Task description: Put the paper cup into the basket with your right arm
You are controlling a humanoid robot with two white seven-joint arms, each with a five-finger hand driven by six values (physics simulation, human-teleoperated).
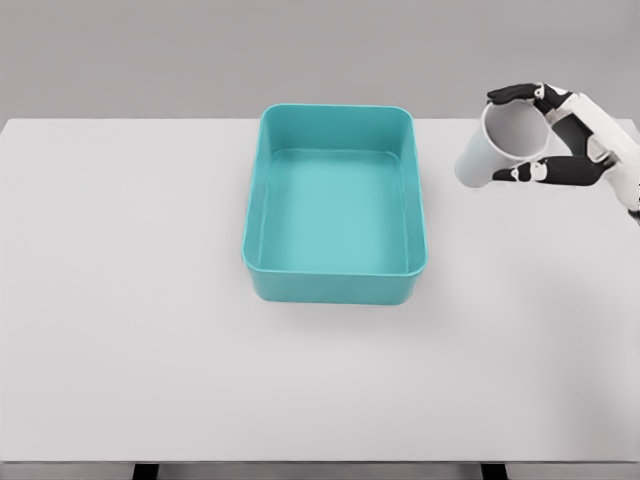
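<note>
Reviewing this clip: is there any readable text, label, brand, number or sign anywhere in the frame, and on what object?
None. The white paper cup, held tilted in the right hand, shows plain sides with no print. The teal basket has no label or marking on its walls or floor. The white table is unmarked too.

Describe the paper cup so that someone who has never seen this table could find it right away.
Start at the teal basket in the middle of the white table, then look to its right. There the right hand holds the paper cup tilted in its dark fingers, apart from the basket. It is the only plain white cylinder in view.
</note>
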